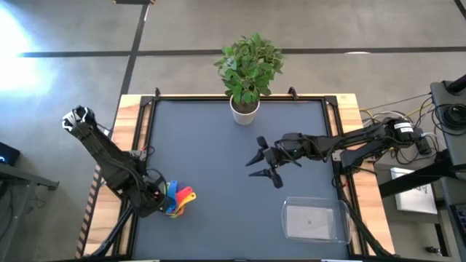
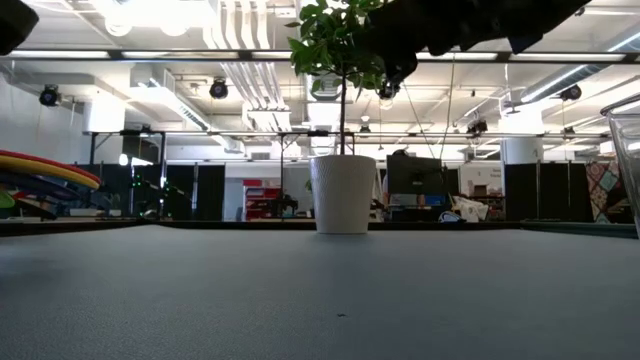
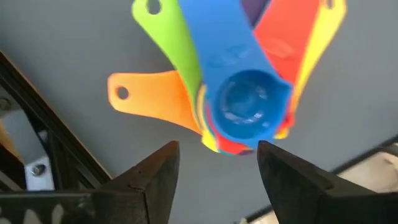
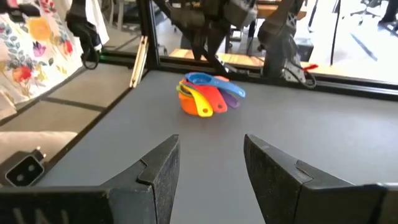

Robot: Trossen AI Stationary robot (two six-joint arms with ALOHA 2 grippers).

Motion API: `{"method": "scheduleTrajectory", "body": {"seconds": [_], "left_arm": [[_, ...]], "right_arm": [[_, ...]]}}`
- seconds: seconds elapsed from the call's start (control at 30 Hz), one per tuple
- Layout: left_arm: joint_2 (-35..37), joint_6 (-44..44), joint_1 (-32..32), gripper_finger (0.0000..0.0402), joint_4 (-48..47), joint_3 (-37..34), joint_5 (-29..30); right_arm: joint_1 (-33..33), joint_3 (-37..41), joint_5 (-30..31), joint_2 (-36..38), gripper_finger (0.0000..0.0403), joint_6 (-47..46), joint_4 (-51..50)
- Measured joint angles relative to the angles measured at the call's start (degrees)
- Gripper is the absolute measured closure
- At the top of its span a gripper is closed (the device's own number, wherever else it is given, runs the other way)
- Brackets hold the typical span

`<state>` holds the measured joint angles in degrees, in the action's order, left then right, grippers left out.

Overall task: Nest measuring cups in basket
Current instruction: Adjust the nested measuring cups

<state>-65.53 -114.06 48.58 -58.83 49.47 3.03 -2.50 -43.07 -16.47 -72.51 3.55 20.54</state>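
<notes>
Cups [image 1: 177,199] are seen stacked one inside another at the left near corner of the table [image 1: 218,160], their handles fanned out in several directions. In the left wrist view the blue cup [image 3: 249,106] is shown on top of the stack, with the orange handle [image 3: 149,96], the green handle [image 3: 165,40], the red handle [image 3: 283,37] and the yellow handle [image 3: 320,37] spread out from under it. A trace of purple is glimpsed behind the blue handle.

The left gripper [image 1: 154,196] is held just beside the stack, and its fingers [image 3: 146,180] are half open, with nothing held between them. Whether the stack is touched by the fingers cannot be told.

The right gripper [image 1: 262,166] is hung above the middle of the table, well apart from the cups. Its fingers [image 4: 155,168] are also partly open and nothing is gripped. From its wrist camera the stack [image 4: 205,96] is seen far off across the mat.

The basket [image 1: 314,220] is placed at the right near corner, well apart from the cups, and no cup is held in it. A potted plant [image 1: 247,69] is stood at the far edge, in a white pot [image 2: 342,193].
</notes>
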Motion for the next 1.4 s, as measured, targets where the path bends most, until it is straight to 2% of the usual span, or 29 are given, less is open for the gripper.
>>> {"method": "scheduleTrajectory", "body": {"seconds": [0.23,0.4,0.63,0.73,0.83,0.93,1.03,1.23,1.4], "left_arm": [[0.0,0.4,2.8,0.0216,3.6,-5.1,-0.1],[0.4,-2.6,5.2,0.0241,3.8,-6.0,-1.3],[0.5,-9.4,8.7,0.0275,4.7,-6.1,-7.0],[0.1,-10.8,9.8,0.0293,6.5,-6.2,-7.2],[-0.4,-10.8,9.9,0.0314,7.3,-7.2,-7.1],[-0.8,-10.6,9.9,0.0333,9.4,-9.5,-7.1],[-0.7,-10.1,9.9,0.0353,13.3,-13.0,-7.1],[-0.1,-10.1,9.8,0.0394,15.3,-19.2,-6.9],[1.3,-10.1,9.3,0.0398,15.8,-21.9,-5.7]], "right_arm": [[-0.2,-1.2,0.0,-0.2,0.0236,-1.4,2.6],[-1.0,-5.0,-0.1,-4.1,0.0236,-0.8,1.7],[-2.4,-18.3,-0.5,-15.9,0.0236,4.7,-14.1],[-2.9,-24.3,-0.5,-21.0,0.0241,6.3,-18.0],[-3.1,-29.7,-3.4,-25.4,0.0268,8.4,-21.0],[-3.1,-34.2,-7.7,-29.1,0.0321,9.5,-24.8],[-3.1,-37.2,-9.5,-31.6,0.0380,9.6,-26.0],[-3.1,-40.1,-9.5,-36.3,0.0393,9.5,-26.8],[-3.1,-42.2,-9.5,-38.7,0.0394,9.5,-27.8]]}}
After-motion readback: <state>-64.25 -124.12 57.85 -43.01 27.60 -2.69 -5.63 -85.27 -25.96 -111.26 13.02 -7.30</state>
